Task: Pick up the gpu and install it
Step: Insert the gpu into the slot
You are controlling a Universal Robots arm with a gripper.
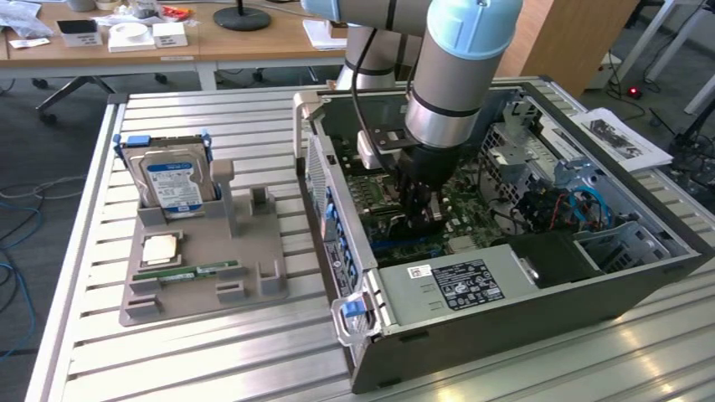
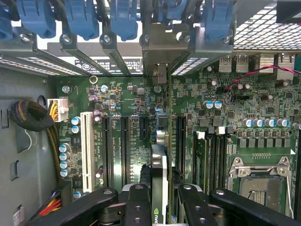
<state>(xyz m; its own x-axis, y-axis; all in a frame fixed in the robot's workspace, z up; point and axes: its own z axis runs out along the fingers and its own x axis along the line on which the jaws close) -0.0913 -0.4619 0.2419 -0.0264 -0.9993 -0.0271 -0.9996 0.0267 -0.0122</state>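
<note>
On the exterior view's left, a grey tray (image 1: 190, 297) carries a hard drive (image 1: 173, 180) standing upright, with a square chip (image 1: 160, 248) and a memory stick (image 1: 184, 272) lying flat. To its right, the gripper (image 1: 420, 213) reaches deep inside the open computer case (image 1: 537, 306). The wrist view adds the grip: fingers (image 2: 136, 205) pinching the gpu (image 2: 159, 165) edge-on (its bracket toward the rear slots) over the motherboard (image 2: 127, 94).

gpu (image 2: 160, 162): edge-on, faces hidden between fingers (image 2: 136, 207) of gripper (image 2: 162, 197), end cut off at picture edge | power-supply label (image 1: 460, 283): print too small to read
</note>
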